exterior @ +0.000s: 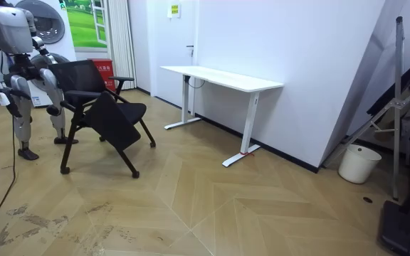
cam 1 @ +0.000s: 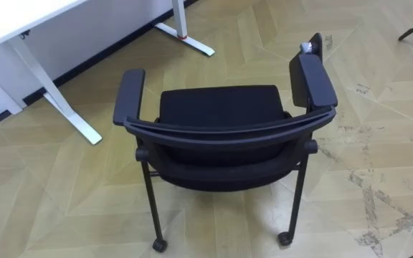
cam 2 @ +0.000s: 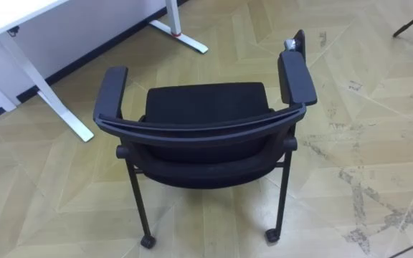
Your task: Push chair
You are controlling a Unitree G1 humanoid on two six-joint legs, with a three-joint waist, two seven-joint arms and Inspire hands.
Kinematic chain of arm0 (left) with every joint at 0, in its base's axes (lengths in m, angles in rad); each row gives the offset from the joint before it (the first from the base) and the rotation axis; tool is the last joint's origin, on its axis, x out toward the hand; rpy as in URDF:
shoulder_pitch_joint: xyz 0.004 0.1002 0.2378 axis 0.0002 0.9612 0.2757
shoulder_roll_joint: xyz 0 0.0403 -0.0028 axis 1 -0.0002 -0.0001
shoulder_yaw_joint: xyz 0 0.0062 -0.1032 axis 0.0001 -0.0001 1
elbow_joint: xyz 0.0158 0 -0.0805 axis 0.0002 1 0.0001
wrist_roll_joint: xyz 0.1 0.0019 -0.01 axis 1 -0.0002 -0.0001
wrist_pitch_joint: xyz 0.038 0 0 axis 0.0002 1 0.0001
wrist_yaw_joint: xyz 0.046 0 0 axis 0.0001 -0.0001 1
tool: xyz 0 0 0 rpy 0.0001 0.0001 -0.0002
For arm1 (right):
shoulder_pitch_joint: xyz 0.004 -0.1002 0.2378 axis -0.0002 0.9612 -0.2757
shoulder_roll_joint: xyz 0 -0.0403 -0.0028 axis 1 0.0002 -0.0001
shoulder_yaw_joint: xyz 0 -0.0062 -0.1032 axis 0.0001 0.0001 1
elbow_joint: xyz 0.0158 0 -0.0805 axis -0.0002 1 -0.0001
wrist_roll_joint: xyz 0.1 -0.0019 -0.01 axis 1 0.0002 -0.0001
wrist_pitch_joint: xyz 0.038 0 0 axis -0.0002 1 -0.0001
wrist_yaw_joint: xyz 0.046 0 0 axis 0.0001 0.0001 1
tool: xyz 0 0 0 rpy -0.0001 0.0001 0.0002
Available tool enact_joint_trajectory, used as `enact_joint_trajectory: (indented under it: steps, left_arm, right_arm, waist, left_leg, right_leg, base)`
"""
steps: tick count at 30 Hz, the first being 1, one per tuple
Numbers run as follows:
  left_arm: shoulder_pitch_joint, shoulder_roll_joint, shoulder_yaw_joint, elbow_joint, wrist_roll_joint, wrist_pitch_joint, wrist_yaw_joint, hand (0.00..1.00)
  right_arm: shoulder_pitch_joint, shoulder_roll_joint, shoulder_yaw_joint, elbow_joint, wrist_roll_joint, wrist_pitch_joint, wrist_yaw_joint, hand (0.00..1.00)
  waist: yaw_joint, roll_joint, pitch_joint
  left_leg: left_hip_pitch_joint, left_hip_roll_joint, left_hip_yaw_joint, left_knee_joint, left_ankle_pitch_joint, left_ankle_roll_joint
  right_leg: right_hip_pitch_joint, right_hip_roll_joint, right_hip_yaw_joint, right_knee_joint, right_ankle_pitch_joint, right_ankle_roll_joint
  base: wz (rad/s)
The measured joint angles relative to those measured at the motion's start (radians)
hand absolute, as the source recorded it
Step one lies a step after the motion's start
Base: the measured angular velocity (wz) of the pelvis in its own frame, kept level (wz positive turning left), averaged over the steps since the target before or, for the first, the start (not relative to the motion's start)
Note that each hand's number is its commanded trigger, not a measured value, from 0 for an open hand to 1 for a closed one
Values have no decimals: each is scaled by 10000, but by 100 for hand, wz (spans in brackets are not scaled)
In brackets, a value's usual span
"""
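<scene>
One hand, the right hand (exterior: 7, 98), hangs low behind the chair (cam 1: 221, 136), fingers unreadable.

You have a herringbone wood floor (cam 1: 214, 229) under everything. The black chair (cam 1: 221, 107) stands on it on castors. Ahead and left of the chair rest the feet of the white desk (cam 1: 64, 107), and scuffed patches (cam 1: 378, 197) mark the boards to the chair's right.
</scene>
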Motion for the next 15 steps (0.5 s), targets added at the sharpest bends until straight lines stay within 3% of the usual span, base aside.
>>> enact_joint_trajectory:
  steps: [9,15]
  left_arm:
    - [131,-64,492,18,37,24,-8,0]
    - [231,-131,1178,75,22,227,12,0]
  right_arm:
    - [-114,308,-880,367,-409,16,-3,0]
    - [-334,317,-1305,744,54,401,-11,0]
  waist:
    - [-20,-119,21]
    - [-17,-197,2]
  left_leg:
    - [11,0,22,-21,2,1]
    - [3,-9,23,2,4,3]
  right_leg:
    - [-10,-1,26,-12,-1,0]
    - [32,0,29,-172,-8,9]
  base:
    - [0]
    - [0]
